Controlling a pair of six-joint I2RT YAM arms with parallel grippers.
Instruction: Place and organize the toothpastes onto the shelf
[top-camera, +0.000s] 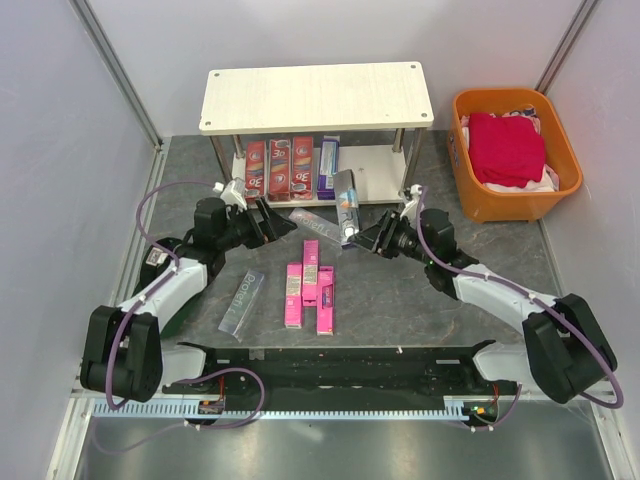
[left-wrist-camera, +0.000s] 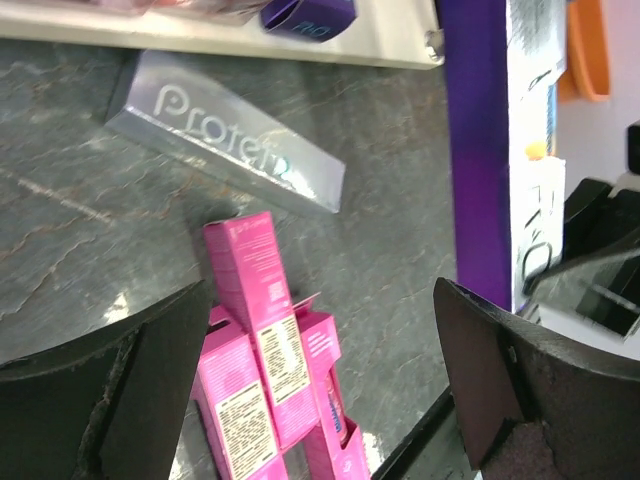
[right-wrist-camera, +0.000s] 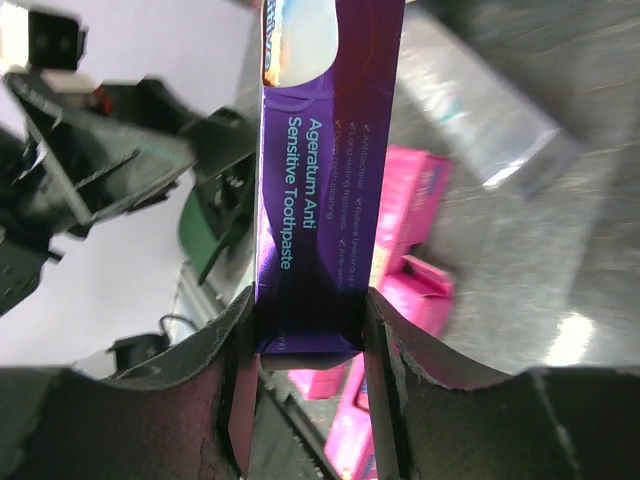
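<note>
1. The shelf (top-camera: 316, 97) is standing at the far side of the worktop (top-camera: 400, 290). Red cartons (top-camera: 279, 167) are lying side by side on its lower board (top-camera: 375, 163), packed close to leave room for more.
2. My right pincer (right-wrist-camera: 312, 345) is clamping the purple carton (right-wrist-camera: 325, 170) by one end, holding it up just before the shelf, I judge for slotting beside that row.
3. My left pincer (left-wrist-camera: 322, 330) is gaping wide, gripping nothing, probably readying for another pick.
4. Three pink cartons (top-camera: 310, 285) are lying bunched mid-worktop, a silver carton (top-camera: 241, 303) to their left, both awaiting shelving
</note>
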